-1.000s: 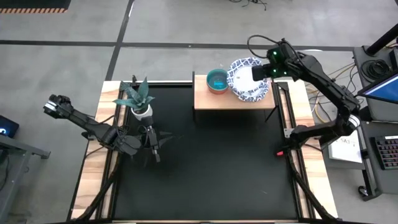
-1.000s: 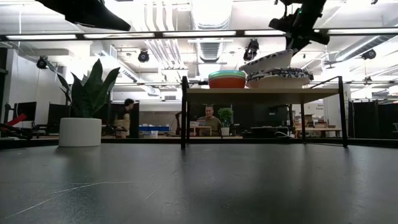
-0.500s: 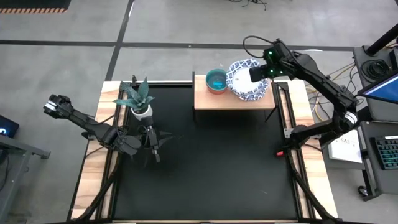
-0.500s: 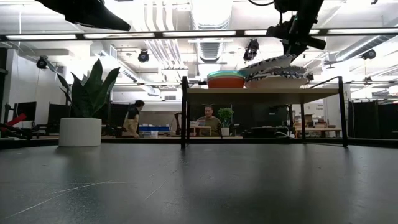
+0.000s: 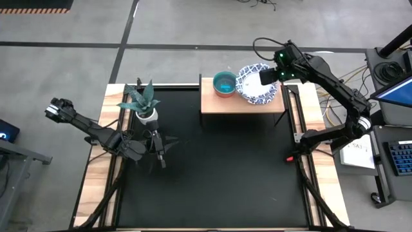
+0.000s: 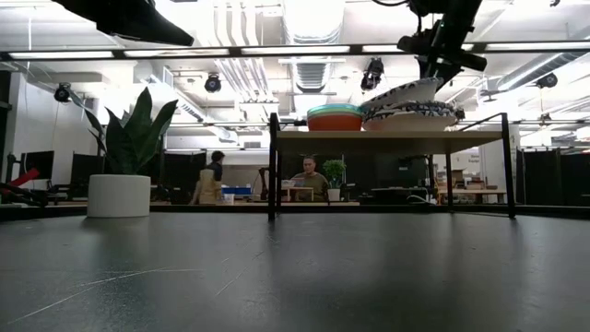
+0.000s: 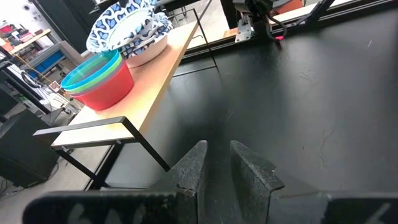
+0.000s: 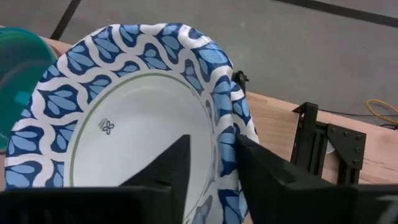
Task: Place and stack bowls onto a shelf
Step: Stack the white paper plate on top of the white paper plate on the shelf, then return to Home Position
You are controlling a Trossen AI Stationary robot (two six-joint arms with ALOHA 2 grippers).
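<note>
Bowls are nearly all on the shelf (image 5: 219,103) already, as far as these views show. A nest of the small plain bowls (image 6: 336,116), red at the bottom and teal on top, sits at the shelf's left part, and just beside it a pile of white bowls with blue patterned rims (image 6: 412,113) sits at the right part. None can be seen left on the black surface (image 5: 212,167), so the job looks close to finished.

What seems left is the last blue-rimmed bowl (image 8: 134,134). It lies tilted on top of the pile, one edge raised, and has not settled flat. The right pincer (image 5: 265,76) hangs over the pile's right side, clamped on this bowl's rim: in the right wrist view one finger lies inside the bowl and the other outside the scalloped edge. My judgement is that lowering, letting go and pulling clear are all that remain.

The left pincer (image 7: 217,167) waits low over the surface near the potted plant (image 5: 141,101), well apart from the shelf, its fingers slightly apart and holding nothing.
</note>
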